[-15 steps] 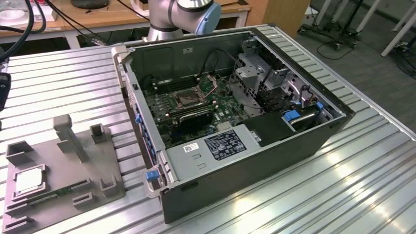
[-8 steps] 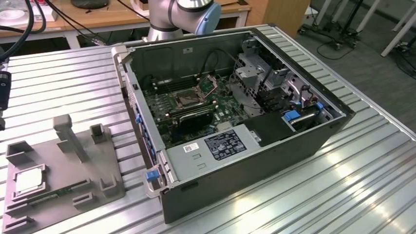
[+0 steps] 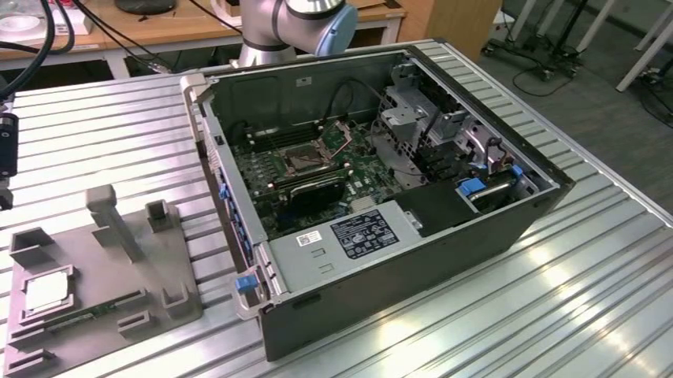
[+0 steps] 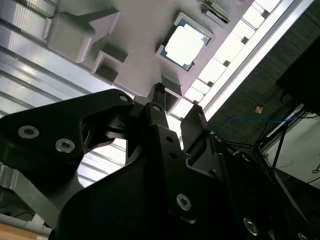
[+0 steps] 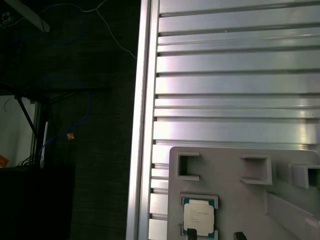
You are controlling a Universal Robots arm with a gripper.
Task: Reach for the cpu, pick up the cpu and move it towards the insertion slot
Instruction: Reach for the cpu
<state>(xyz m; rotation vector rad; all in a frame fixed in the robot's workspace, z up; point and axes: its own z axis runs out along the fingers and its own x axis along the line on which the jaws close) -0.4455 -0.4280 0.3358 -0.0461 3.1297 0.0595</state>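
We see the cpu (image 5: pixel 199 217) lying flat, silver top up, in a square pocket of the grey holder (image 5: pixel 220 192), just ahead of the gripper (image 4: pixel 177 104) and not between its fingers (image 4: pixel 159 95). The fingers stand apart and hold nothing. In the first wrist view one fingertip overlaps the cpu's near edge; it does not touch. A memory stick (image 3: pixel 79 313) lies beyond the cpu on the holder, which rests on the ribbed bench (image 3: pixel 105 126). Well away from the gripper, the open case (image 3: pixel 421 260) shows the slot (image 3: pixel 298 160).
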